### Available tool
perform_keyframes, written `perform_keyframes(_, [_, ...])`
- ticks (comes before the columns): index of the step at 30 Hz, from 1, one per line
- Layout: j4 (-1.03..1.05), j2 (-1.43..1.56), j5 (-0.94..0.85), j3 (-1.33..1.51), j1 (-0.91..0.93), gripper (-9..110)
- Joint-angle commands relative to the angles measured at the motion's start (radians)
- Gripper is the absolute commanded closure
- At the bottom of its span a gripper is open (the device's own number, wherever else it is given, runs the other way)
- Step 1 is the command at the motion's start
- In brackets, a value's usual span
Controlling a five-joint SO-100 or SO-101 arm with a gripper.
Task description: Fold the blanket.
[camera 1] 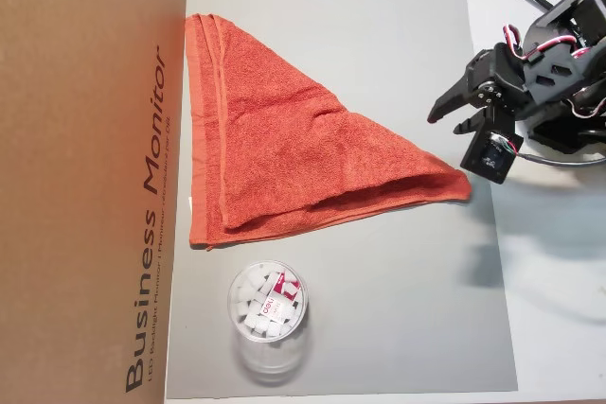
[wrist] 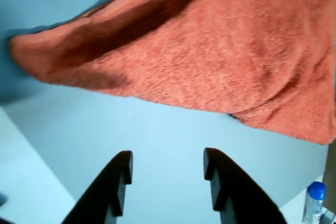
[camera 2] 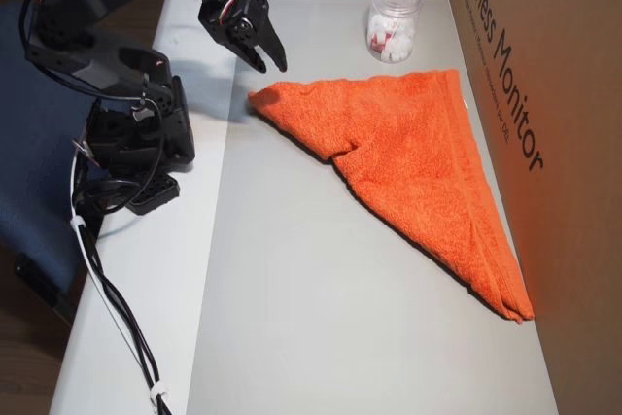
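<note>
Currently: blanket (camera 1: 284, 149) doubled into triangle on grey mat (camera 1: 398, 309), pointed corner toward end effector (camera 1: 450, 123); latter spread, empty, just beside corner, likely released after fold. Clear tub (camera 1: 268, 305) near blanket's hem.

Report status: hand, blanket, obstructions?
Hand open, empty, above blanket's pointed corner. Blanket folded into triangle on grey mat. Plastic tub beside blanket, not obstructing.

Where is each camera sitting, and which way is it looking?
An overhead view: above the grey mat, looking down; blanket centre, arm and open hand at right.
Wrist view: rides the arm, looking past two dark fingers at the blanket's corner.
Another overhead view: high, from the opposite side; arm and hand upper left.
All share the blanket; both overhead views share the tub.
</note>
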Motion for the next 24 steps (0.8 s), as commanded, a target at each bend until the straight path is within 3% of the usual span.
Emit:
perform_keyframes(1, [0.055,0.005,-0.006,-0.011,-0.032,88])
perform_keyframes(9, [0.166,-0.015,0.006,0.020,-0.075,84])
perform_keyframes(24, [0.087,-0.265,-0.005,-0.020,-0.133,84])
